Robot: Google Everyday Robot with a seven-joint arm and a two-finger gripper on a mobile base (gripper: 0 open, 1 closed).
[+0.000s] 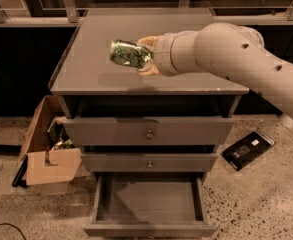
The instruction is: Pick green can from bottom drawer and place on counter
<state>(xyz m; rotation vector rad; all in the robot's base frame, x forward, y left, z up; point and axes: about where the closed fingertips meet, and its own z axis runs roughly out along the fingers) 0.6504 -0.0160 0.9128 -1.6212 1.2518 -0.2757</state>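
The green can (128, 54) is shiny dark green with a mottled pattern and lies tilted on its side in my gripper (145, 57). The gripper is shut on the can and holds it a little above the left middle of the counter (101, 39), casting a shadow on the grey top. My thick beige arm (226, 54) reaches in from the right. The bottom drawer (148, 204) is pulled open below and its tray holds nothing I can see.
Two shut grey drawers (148, 131) sit above the open one. An open cardboard box (48, 144) stands on the floor at the left of the cabinet. A black flat device (248, 149) lies on the floor at the right. A clear raised rim edges the counter.
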